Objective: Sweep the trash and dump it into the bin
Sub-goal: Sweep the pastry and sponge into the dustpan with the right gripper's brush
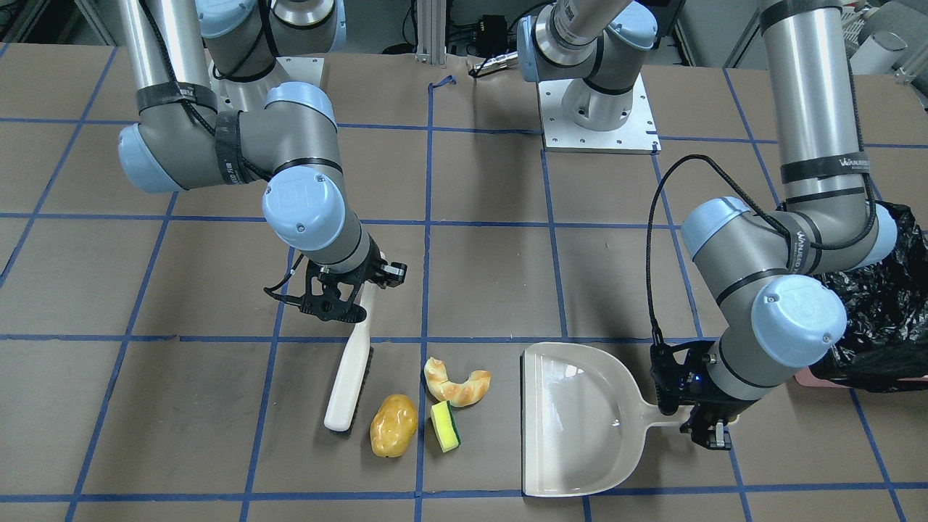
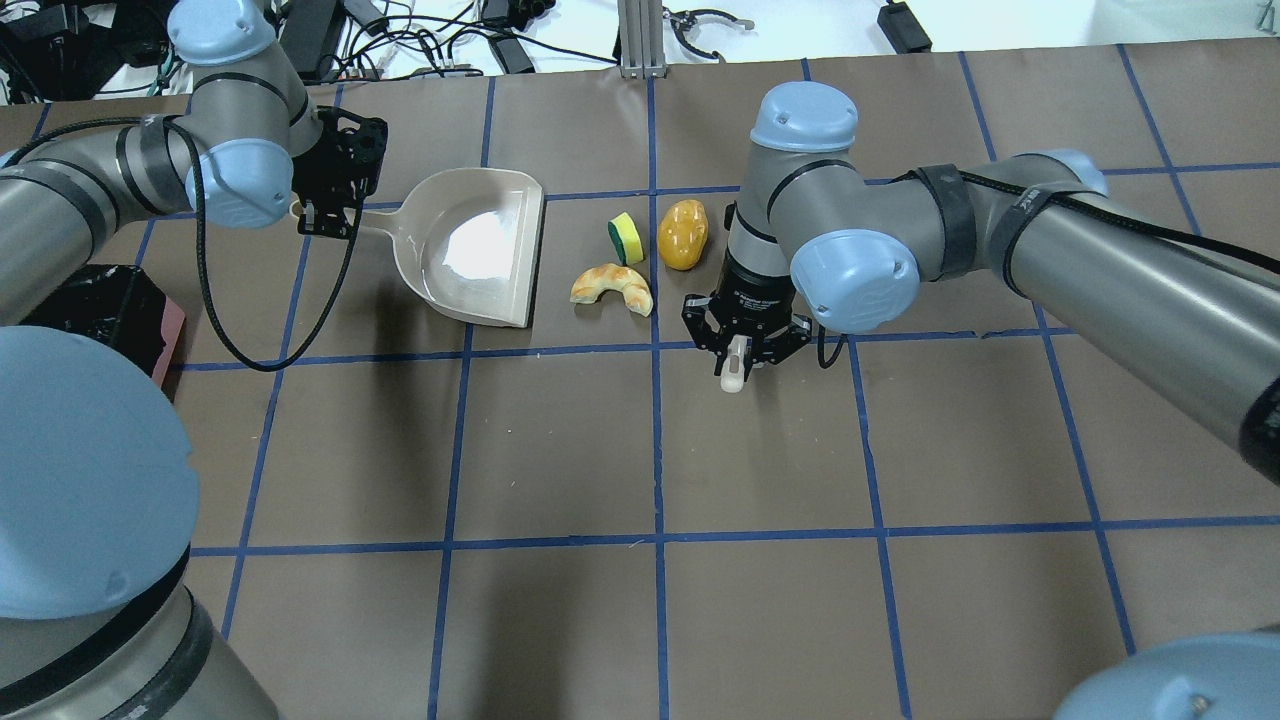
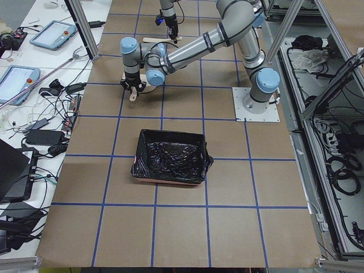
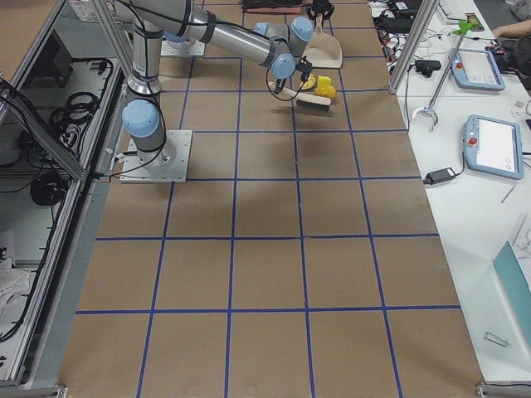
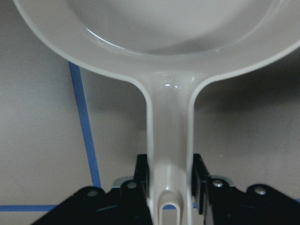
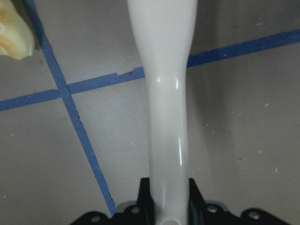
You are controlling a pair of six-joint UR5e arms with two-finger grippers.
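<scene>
Gently now: sweep hard and the potato (image 1: 394, 425) may roll wide of the pan (image 1: 580, 424), missing it. Potato, croissant (image 1: 458, 383) and sponge (image 1: 445, 426) lie between brush (image 1: 349, 380) and pan. Your right gripper (image 1: 361, 293) pinches the brush handle, pointing down; your left gripper (image 1: 707, 422) clamps the pan handle low, with the bin (image 1: 888, 312) near that arm.

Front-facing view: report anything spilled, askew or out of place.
Nothing stands out. The potato, croissant and sponge lie loose between the brush and the empty dustpan, both tools gripped by their handles; the bin sits upright.
</scene>
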